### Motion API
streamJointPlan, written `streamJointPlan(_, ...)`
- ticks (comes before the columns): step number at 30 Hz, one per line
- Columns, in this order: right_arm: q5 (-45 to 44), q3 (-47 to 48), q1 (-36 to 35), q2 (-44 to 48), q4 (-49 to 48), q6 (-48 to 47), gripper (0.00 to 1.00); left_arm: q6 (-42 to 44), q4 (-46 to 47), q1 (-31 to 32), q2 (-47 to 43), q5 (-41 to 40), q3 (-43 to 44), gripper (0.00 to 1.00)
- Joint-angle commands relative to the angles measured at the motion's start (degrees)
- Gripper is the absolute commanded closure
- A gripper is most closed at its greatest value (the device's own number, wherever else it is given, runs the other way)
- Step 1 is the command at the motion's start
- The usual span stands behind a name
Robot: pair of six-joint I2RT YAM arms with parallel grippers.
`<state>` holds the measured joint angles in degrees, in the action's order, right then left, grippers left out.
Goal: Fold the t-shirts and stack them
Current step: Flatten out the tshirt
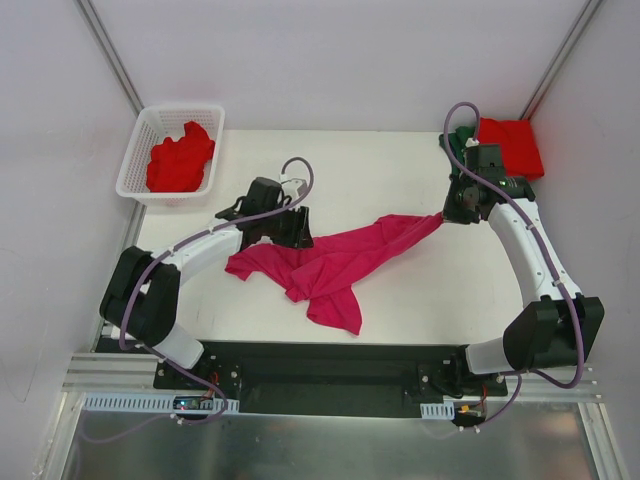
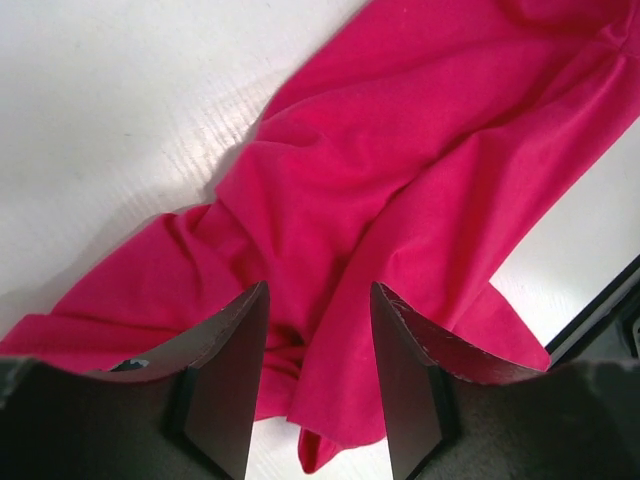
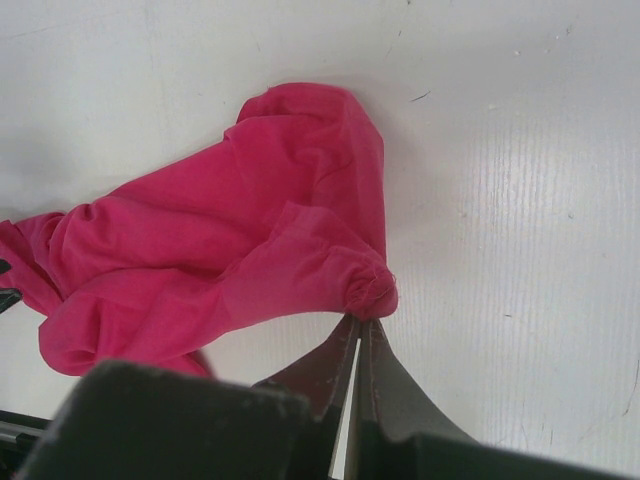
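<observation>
My right claw (image 3: 358,325) pinches the unfolded pink t-shirt (image 1: 340,260); my left claw (image 2: 320,340) gapes above it. One folded red t-shirt (image 1: 512,145) lies beyond my right claw; more remain, I think.

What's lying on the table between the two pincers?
The magenta-pink t-shirt spans it, from the left pincer to the right pincer; the top view shows it.
</observation>
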<state>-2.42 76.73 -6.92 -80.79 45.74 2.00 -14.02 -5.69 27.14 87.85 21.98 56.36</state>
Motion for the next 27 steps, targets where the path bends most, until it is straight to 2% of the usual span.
streamJointPlan(1,-1.1,2.0,-0.4,1.3,0.4,-0.9,0.99,-0.6,3.8,1.3,1.8,-1.0,-0.6,0.56)
streamJointPlan(8,-1.2,1.7,-0.4,1.4,0.3,-0.9,0.99,0.2,4.3,1.4,3.0,-1.7,-1.5,0.6)
streamJointPlan(27,-1.5,1.8,-0.2,1.4,0.6,-1.2,0.99,0.9,5.5,1.4,7.3,-3.1,-2.0,0.62)
